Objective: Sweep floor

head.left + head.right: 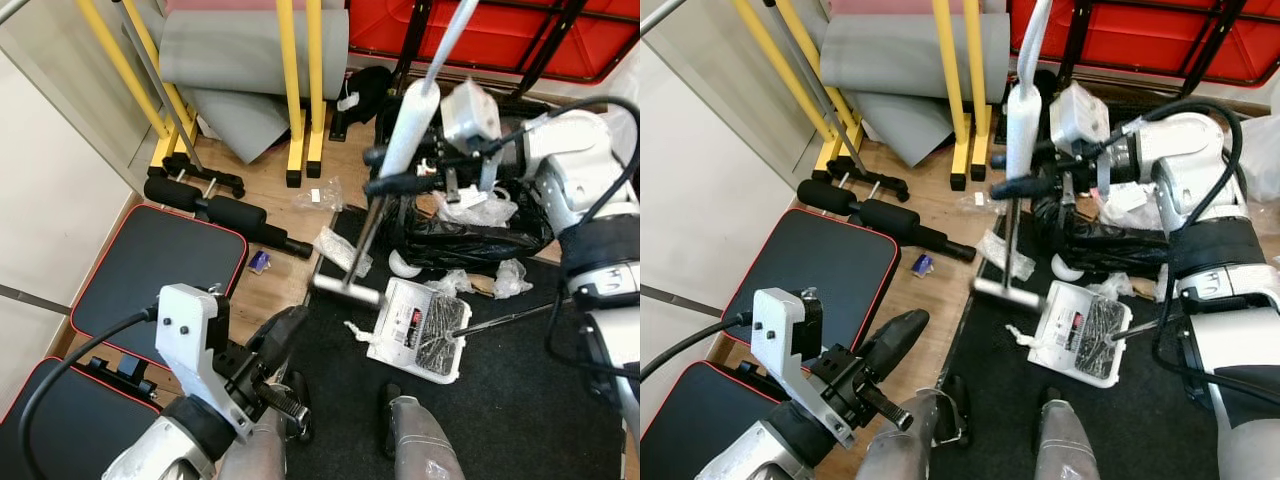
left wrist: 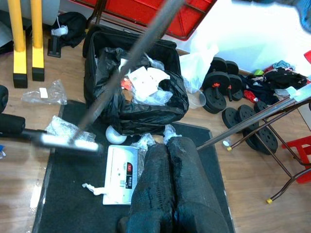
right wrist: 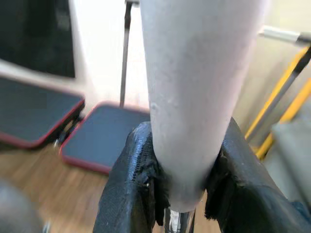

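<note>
The right pincer (image 1: 385, 170) is clamped on the broom handle (image 1: 410, 125). The broom head (image 1: 347, 291) sits beside the white dustpan (image 1: 420, 330). The left pincer (image 2: 170, 189) is closed, holding nothing.

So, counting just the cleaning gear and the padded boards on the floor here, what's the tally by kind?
broom: 1
dustpan: 1
black rubbish bag: 1
red-edged black pads: 2
Total: 5
</note>
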`<state>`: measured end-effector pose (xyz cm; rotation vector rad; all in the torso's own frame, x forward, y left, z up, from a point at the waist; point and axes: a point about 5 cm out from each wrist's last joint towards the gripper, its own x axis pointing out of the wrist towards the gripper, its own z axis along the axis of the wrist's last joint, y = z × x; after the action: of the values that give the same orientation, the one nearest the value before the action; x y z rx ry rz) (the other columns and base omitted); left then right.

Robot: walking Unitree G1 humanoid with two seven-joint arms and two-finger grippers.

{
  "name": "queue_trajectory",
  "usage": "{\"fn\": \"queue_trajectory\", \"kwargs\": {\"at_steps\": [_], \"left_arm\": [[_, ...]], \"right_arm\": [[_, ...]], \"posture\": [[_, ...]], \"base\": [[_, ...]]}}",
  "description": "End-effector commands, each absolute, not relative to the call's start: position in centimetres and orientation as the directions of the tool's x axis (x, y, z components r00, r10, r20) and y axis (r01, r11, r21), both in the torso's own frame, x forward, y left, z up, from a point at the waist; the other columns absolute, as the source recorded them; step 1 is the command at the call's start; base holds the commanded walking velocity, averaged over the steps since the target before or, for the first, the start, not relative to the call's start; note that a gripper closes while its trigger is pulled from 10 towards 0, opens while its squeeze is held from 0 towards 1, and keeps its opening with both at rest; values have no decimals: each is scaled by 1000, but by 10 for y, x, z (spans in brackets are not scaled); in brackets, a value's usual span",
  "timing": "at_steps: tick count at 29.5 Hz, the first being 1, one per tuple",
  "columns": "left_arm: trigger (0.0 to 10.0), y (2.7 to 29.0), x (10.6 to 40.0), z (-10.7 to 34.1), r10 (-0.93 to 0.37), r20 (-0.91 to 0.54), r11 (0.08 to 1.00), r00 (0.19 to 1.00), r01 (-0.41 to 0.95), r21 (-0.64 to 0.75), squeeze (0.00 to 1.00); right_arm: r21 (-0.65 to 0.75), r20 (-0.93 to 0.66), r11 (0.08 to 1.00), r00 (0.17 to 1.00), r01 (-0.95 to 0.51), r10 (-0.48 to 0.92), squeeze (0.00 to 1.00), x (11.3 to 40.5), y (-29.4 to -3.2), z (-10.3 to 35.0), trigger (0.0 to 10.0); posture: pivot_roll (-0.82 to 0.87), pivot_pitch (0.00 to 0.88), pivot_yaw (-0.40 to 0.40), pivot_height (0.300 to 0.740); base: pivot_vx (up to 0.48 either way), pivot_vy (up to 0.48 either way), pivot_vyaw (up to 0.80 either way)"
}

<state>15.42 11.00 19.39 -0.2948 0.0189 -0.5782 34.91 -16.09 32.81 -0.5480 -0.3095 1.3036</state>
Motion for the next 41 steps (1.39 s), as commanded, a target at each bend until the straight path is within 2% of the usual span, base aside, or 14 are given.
{"fn": "queue_trajectory", "kwargs": {"at_steps": [1, 4, 6, 7, 9, 10, 13, 15, 19, 20, 23, 26, 33, 41], "left_arm": [[10000, 111, 153, 190, -526, 46, 806, 849, 515, -290, 0], [10000, 111, 154, 190, -526, 47, 806, 849, 515, -290, 0], [10000, 110, 155, 189, -526, 48, 806, 849, 516, -292, 0], [10000, 110, 155, 189, -526, 48, 806, 849, 516, -292, 0], [10000, 110, 155, 189, -526, 48, 805, 849, 516, -293, 0], [10000, 110, 156, 189, -527, 48, 804, 848, 516, -294, 0], [10000, 110, 157, 188, -528, 48, 804, 848, 517, -294, 0], [10000, 110, 159, 186, -529, 49, 803, 847, 518, -295, 0], [10000, 109, 160, 185, -529, 50, 803, 847, 518, -295, 0], [10000, 109, 161, 185, -527, 53, 804, 848, 517, -293, 0], [10000, 108, 162, 185, -525, 54, 805, 849, 517, -292, 0], [10000, 107, 166, 184, -513, 62, 813, 856, 508, -284, 0], [10000, 107, 168, 183, -511, 66, 815, 857, 507, -280, 0], [10000, 108, 171, 182, -502, 73, 821, 862, 501, -272, 0]], "right_arm": [[-528, 1, 173, 203, -832, 979, 0, 343, -154, 339, 10000], [-448, 71, 232, 225, -863, 972, 0, 345, -148, 337, 10000], [-364, 111, 320, 300, -875, 947, 0, 350, -142, 331, 10000], [-364, 111, 320, 300, -875, 947, 0, 350, -142, 331, 10000], [-326, 127, 376, 354, -867, 927, 0, 353, -141, 330, 10000], [-291, 131, 429, 409, -855, 903, 0, 356, -142, 330, 10000], [-277, 129, 470, 453, -838, 882, 0, 357, -143, 329, 10000], [-226, 100, 541, 533, -810, 840, 0, 358, -140, 318, 10000], [-208, 94, 578, 572, -789, 815, 0, 357, -135, 309, 10000], [-184, 121, 629, 618, -755, 777, 0, 358, -129, 304, 10000], [-156, 137, 669, 655, -726, 743, 0, 357, -125, 301, 10000], [18, 287, 759, 731, -650, 619, 0, 347, -100, 294, 10000], [115, 320, 752, 741, -649, 591, 0, 336, -85, 290, 10000], [157, 336, 781, 777, -604, 533, 0, 332, -75, 279, 10000]], "posture": [[44, 332, 51, 740], [41, 329, 48, 740], [33, 324, 46, 740], [33, 324, 46, 740], [28, 321, 44, 740], [23, 315, 41, 740], [20, 313, 40, 740], [5, 297, 25, 740], [-3, 289, 15, 740], [-7, 285, 8, 740], [-9, 281, 4, 740], [-13, 272, -6, 740], [-18, 268, -6, 740], [-27, 260, 0, 740]], "base": [[0, 0, 0], [0, 0, 0], [0, 0, 0], [0, 0, 0], [0, 0, 0], [0, 0, 0], [0, 0, 0], [0, 0, 0], [0, 0, 0], [0, 0, -800], [0, 0, -800], [0, 0, -800], [0, 0, -800], [0, 0, -800]]}}
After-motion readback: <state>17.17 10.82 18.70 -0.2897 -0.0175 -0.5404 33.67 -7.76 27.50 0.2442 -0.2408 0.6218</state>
